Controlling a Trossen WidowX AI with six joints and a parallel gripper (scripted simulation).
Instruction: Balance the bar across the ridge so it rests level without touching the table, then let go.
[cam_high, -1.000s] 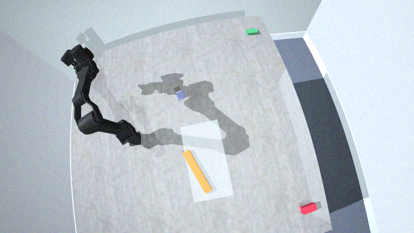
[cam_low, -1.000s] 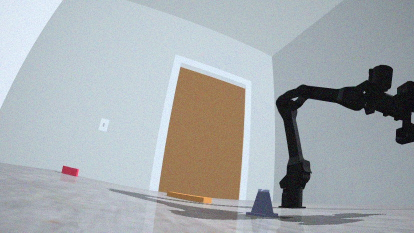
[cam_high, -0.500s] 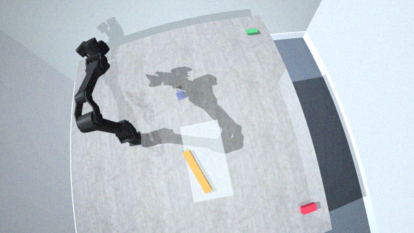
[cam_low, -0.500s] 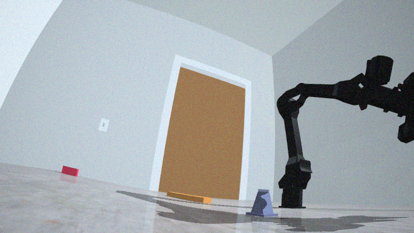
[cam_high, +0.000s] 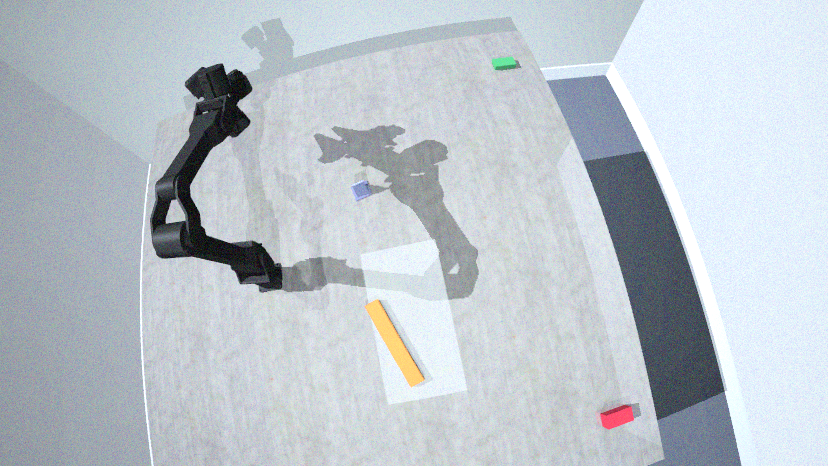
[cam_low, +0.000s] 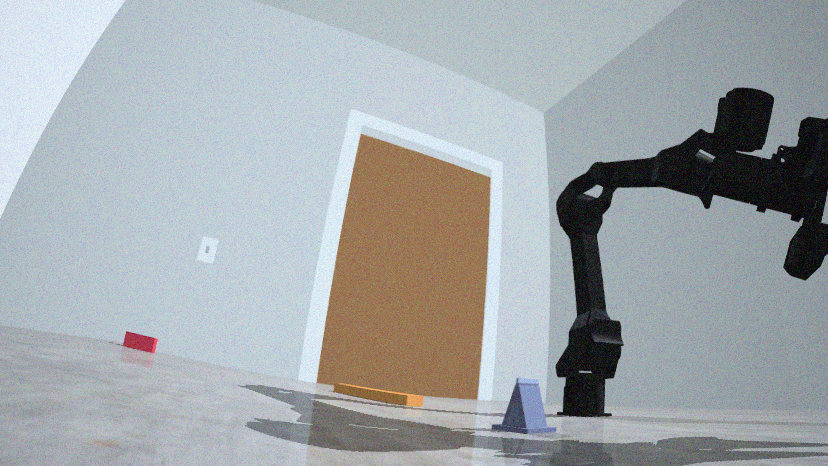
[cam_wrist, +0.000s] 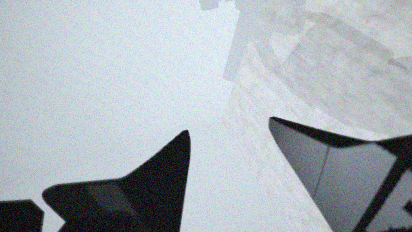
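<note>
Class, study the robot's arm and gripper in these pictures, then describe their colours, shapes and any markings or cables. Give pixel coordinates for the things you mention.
The arm (cam_high: 194, 151) (cam_low: 589, 272) is black, with angular links, rounded joints and an opening through its elbow. The gripper (cam_wrist: 228, 128) has two wedge-shaped fingers tapering to narrow tips; one looks black, the other greyer. No cables or markings can be made out.

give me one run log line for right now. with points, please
gripper (cam_wrist: 228, 128) open, nothing held | orange bar (cam_high: 395, 342) (cam_low: 377, 394) lying on table | ridge (cam_high: 360, 190) (cam_low: 524, 407) upright, unloaded | balancing not done
</note>
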